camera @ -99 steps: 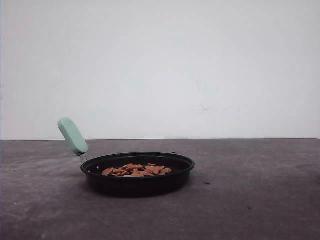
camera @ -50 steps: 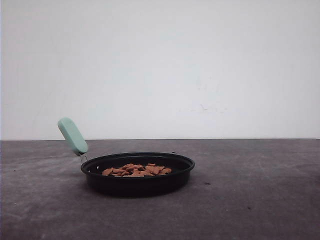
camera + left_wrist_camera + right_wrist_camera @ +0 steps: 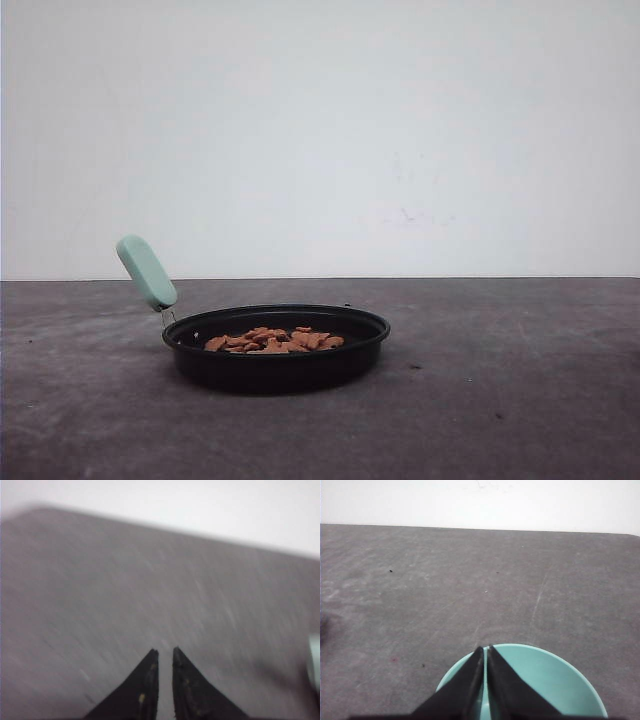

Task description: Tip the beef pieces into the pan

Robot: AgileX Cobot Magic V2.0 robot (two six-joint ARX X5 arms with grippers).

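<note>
The pan, black and shallow, rests on the dark table left of centre in the front view. Its pale mint handle sticks up to the left. The beef pieces lie in a low orange-brown heap inside it. My left gripper hangs over bare table in a blurred view, its fingers a narrow slit apart with nothing between them. My right gripper is shut, its tips over the far rim of a teal-green bowl that looks empty.
The grey table stretches wide to the right of the pan, with a white wall behind. A pale blurred shape shows at the edge of the left wrist view; what it is I cannot tell.
</note>
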